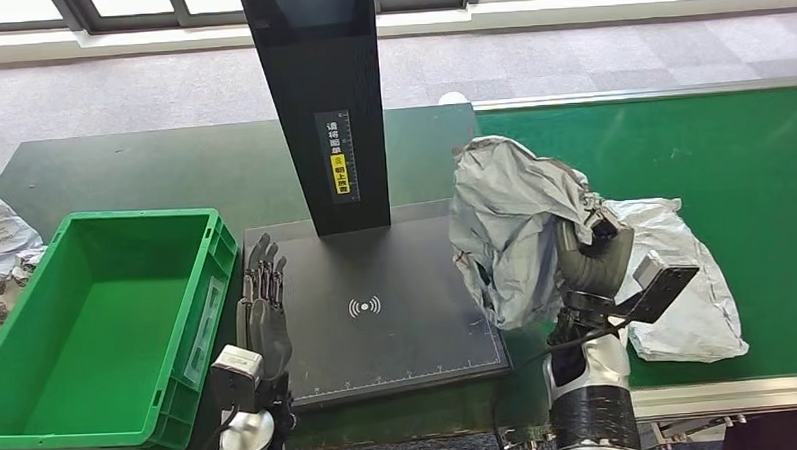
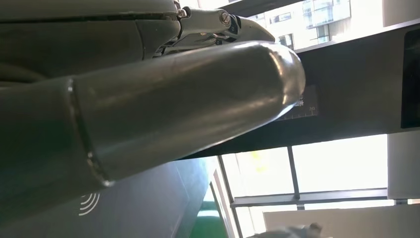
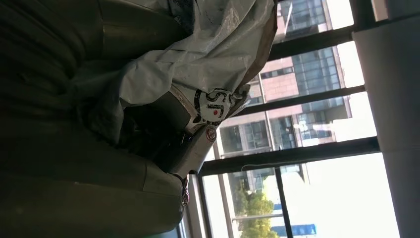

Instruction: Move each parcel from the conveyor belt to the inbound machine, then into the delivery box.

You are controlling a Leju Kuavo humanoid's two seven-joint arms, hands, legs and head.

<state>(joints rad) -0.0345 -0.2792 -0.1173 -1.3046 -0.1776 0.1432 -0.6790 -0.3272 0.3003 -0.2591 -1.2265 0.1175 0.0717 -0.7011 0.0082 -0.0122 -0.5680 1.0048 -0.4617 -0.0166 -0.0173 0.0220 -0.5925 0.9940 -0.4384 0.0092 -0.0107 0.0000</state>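
Taking the inbound machine's dark scan plate [image 1: 398, 325] as the landmark, the left hand [image 1: 262, 300] rests nearest the robot at the plate's left front edge, fingers straight and apart, holding nothing. At the plate's right edge the right hand [image 1: 591, 253] grips a crumpled grey parcel [image 1: 510, 231], lifted clear so that it hangs over the plate's right margin; the right wrist view shows the bag's film bunched against the fingers [image 3: 198, 144]. Left of the plate stands the green delivery box [image 1: 107, 315], open. Right of the plate and a little beyond the held bag, a second parcel [image 1: 686, 275] lies on the green conveyor belt [image 1: 692, 145]. At the plate's far side rises the machine's black column [image 1: 320, 98]. The likely trouble is the slack film: the hold seems to be on loose folds, so the bag could slip free, or land crumpled off the scan mark [image 1: 364, 306] at the plate's centre.
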